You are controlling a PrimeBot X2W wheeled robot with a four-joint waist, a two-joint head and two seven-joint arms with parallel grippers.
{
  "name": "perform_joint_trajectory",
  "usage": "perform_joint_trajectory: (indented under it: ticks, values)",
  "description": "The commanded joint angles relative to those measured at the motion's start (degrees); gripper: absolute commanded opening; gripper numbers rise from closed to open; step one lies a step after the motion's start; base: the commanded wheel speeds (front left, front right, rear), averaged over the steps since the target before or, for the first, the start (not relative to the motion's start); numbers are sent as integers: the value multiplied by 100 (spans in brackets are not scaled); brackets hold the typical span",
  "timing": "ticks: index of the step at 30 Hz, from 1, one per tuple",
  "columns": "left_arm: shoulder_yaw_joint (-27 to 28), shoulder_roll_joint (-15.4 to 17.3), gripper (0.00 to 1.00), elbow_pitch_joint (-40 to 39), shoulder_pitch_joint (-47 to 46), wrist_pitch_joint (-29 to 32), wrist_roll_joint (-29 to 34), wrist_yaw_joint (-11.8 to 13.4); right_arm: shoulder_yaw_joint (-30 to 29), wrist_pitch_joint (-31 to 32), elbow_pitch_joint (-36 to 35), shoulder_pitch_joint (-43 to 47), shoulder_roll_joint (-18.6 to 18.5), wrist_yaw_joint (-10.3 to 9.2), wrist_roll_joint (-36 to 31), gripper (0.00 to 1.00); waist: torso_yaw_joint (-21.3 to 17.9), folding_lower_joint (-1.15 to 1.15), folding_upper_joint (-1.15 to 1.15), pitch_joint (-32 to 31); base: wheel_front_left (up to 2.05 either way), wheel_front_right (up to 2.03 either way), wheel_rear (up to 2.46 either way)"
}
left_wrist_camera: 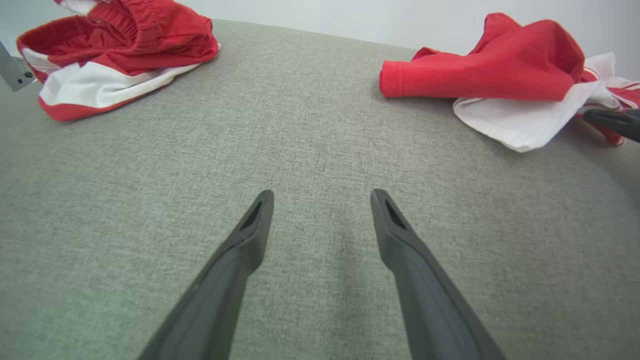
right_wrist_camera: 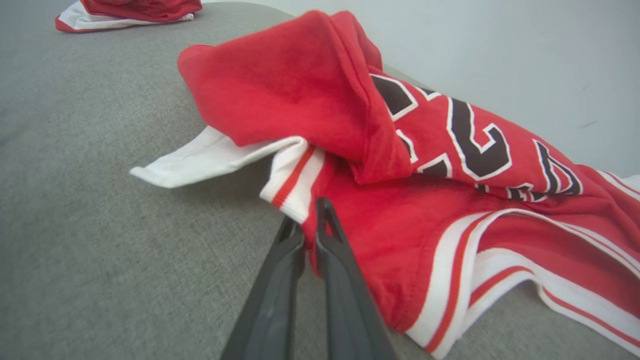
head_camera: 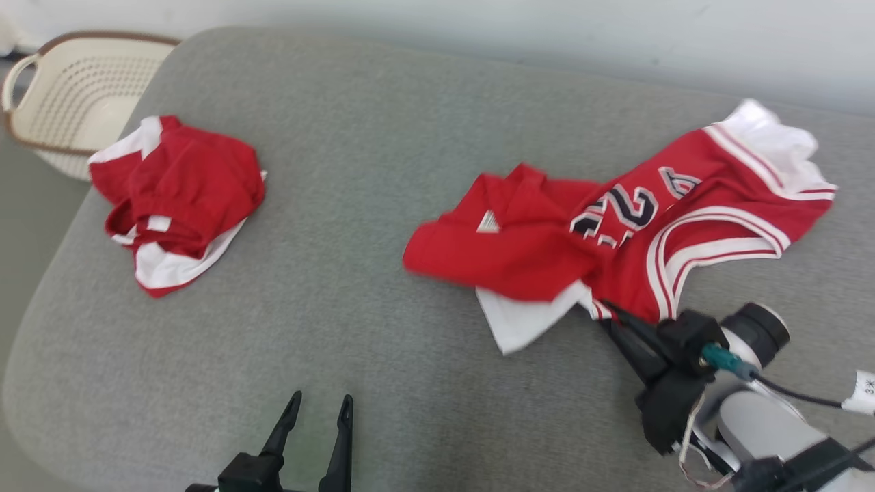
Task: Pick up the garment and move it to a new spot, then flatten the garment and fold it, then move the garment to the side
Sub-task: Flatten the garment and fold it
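Note:
The garment is a red jersey with white trim and dark numerals, lying crumpled on the right side of the grey cushion. It also appears in the left wrist view and the right wrist view. My right gripper sits at the jersey's near hem. Its fingers are pinched together on the red and white striped edge. My left gripper hovers open over bare cushion at the front, well apart from the jersey.
A second red and white garment lies bunched at the cushion's left. A cream perforated basket stands beyond the left edge. A pale wall runs behind. Bare cushion stretches between the two garments.

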Motion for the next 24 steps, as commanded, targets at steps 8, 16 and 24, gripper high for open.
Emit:
perform_joint_trajectory:
  ticks: [8,16,24]
  values:
    - [-69,1,100,58,-43,-26,-36,-59,667,-5,-511,475,-761,2,517,0,-883,0,0,-538,0,0,0]
    - [-52,2,100,98,-139,-26,17,-128,366,-5,-438,835,-706,2,1040,100,-1267,0,0,-596,0,0,0]
    - [-254,2,100,285,-363,-25,-95,-387,-1004,-5,-554,1339,-509,2,1053,100,-1514,0,0,-773,0,0,0]
